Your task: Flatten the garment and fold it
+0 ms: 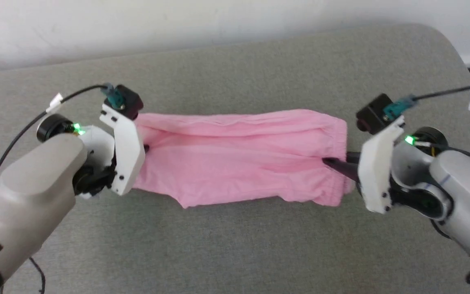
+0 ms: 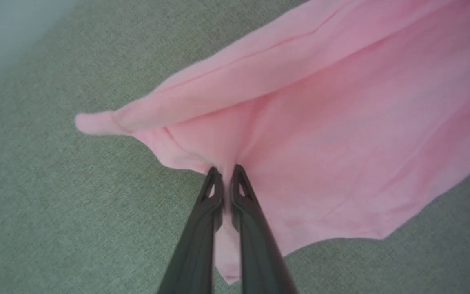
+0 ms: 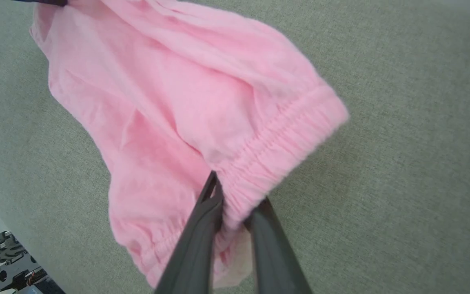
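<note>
The pink shorts (image 1: pixel 239 155) hang stretched between my two grippers just over the grey cushioned surface (image 1: pixel 235 245). My left gripper (image 1: pixel 145 148) is shut on the hem at the shorts' left end; in the left wrist view its fingers (image 2: pixel 208 212) pinch a fold of the pink cloth (image 2: pixel 320 122). My right gripper (image 1: pixel 333 162) is shut on the gathered elastic waistband (image 3: pixel 276 147) at the right end, cloth bunched between its fingers (image 3: pixel 202 228). The shorts' lower edge sags toward the surface.
A pale wall (image 1: pixel 178 24) runs behind the grey surface. The surface's rounded corner (image 1: pixel 451 45) lies at the far right. Bare grey fabric spreads in front of the shorts. The robot's wheeled base (image 3: pixel 10 265) shows past the surface's edge.
</note>
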Robot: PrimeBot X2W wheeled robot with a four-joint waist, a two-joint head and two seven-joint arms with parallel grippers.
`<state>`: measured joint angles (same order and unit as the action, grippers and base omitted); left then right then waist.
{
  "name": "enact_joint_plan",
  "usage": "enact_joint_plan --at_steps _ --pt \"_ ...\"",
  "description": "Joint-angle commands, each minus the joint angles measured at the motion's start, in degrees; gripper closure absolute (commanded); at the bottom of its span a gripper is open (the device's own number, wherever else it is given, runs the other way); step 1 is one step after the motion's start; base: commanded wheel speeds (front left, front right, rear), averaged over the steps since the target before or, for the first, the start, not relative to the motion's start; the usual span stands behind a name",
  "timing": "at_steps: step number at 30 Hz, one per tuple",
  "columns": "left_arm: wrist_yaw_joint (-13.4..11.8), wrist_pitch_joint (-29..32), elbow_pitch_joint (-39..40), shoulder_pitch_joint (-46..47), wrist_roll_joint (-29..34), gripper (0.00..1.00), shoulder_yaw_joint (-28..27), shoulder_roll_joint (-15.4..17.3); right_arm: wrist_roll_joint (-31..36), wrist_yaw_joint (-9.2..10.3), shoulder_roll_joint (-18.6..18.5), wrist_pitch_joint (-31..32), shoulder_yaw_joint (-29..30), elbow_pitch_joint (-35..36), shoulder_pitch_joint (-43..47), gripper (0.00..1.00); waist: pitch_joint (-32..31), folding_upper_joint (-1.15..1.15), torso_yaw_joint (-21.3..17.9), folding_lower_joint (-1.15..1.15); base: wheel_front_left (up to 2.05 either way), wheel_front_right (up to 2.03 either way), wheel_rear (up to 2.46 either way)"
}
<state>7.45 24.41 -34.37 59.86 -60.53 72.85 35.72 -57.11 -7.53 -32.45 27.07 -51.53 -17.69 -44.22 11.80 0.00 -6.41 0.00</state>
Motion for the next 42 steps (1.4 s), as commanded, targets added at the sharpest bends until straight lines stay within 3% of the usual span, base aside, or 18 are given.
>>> enact_joint_plan --at_steps 1,6,10,16,24,25,26,27,28,31,35,36,39,42 --pt "0.0 -0.3 1.4 -1.5 0.6 1.00 0.3 1.2 -0.8 0.04 -1.5 -0.4 -0.3 1.5 1.5 1.00 -3.2 0.00 2.6 0.00 0.00 0.00 0.00" --pt "0.0 -0.1 8.0 -4.9 1.3 1.00 0.4 4.5 -3.2 0.04 -7.9 0.5 -1.0 7.4 4.6 1.00 -5.0 0.00 4.3 0.00 0.00 0.00 0.00" --pt "-0.2 -0.4 10.7 -7.7 0.8 1.00 0.4 5.0 -3.9 0.04 -10.5 1.8 -1.6 8.5 6.5 1.00 -4.5 0.00 5.3 0.00 0.00 0.00 0.00" --pt "-0.9 -1.2 9.3 -11.1 -0.1 1.00 0.4 3.0 -3.0 0.04 -10.3 3.5 -2.5 3.9 7.5 1.00 -1.9 0.00 5.8 0.00 0.00 0.00 0.00" --pt "-0.6 -5.4 3.1 -13.7 -0.7 1.00 0.3 -1.2 -1.3 0.04 -6.3 2.4 -5.6 -3.0 9.0 1.00 -0.1 0.00 5.6 0.00 0.00 0.00 0.00" --pt "-0.6 -6.2 2.5 -14.0 -0.5 1.00 0.3 -1.5 -1.2 0.04 -5.9 1.9 -5.9 -3.3 9.1 0.75 -0.3 0.00 5.6 0.00 0.00 0.00 0.00" --pt "-0.6 -7.3 1.8 -14.2 -0.3 0.96 0.2 -1.7 -1.0 0.04 -5.7 1.1 -6.1 -3.7 9.2 0.00 -0.6 0.00 5.6 0.00 0.00 0.00 0.00" --pt "-0.7 -8.6 1.2 -14.3 0.2 0.78 0.1 -1.9 -0.4 0.04 -5.7 0.2 -6.2 -3.9 9.1 0.00 -1.1 0.00 5.5 0.00 0.00 0.00 0.00" --pt "-1.0 -10.7 0.9 -14.3 1.4 0.00 0.1 -1.9 0.4 0.04 -5.8 -0.9 -6.1 -4.1 9.0 0.00 -1.6 0.00 5.5 0.00 0.00 0.00 0.00" --pt "-3.2 -18.4 0.8 -15.5 3.2 0.00 -1.3 -1.6 0.8 0.04 -6.1 -3.5 -5.4 -3.3 9.3 0.00 -4.0 0.00 5.0 0.00 0.00 0.00 0.00" --pt "-8.3 -28.9 3.1 -18.0 4.8 0.00 -4.1 -0.2 1.4 0.04 -8.9 -5.3 -3.7 0.5 9.5 0.00 -6.8 0.00 5.0 0.00 0.00 0.00 0.00" --pt "-8.3 -28.9 3.1 -18.0 4.8 0.00 -4.1 -0.2 1.4 0.04 -8.9 -5.3 -3.7 0.5 9.5 0.00 -6.8 0.00 5.0 0.00 0.00 0.00 0.00" --pt "-14.0 -35.9 6.2 -20.0 6.1 0.00 -6.7 1.5 2.1 0.04 -11.8 -5.1 -1.7 4.0 9.6 0.00 -8.1 0.00 5.3 0.00 0.00 0.00 0.00" --pt "-20.7 -38.9 10.5 -22.2 7.8 0.00 -10.5 3.0 2.8 0.04 -14.3 -4.2 1.0 7.5 9.7 0.00 -8.6 0.00 6.0 0.00 0.00 0.00 0.00"
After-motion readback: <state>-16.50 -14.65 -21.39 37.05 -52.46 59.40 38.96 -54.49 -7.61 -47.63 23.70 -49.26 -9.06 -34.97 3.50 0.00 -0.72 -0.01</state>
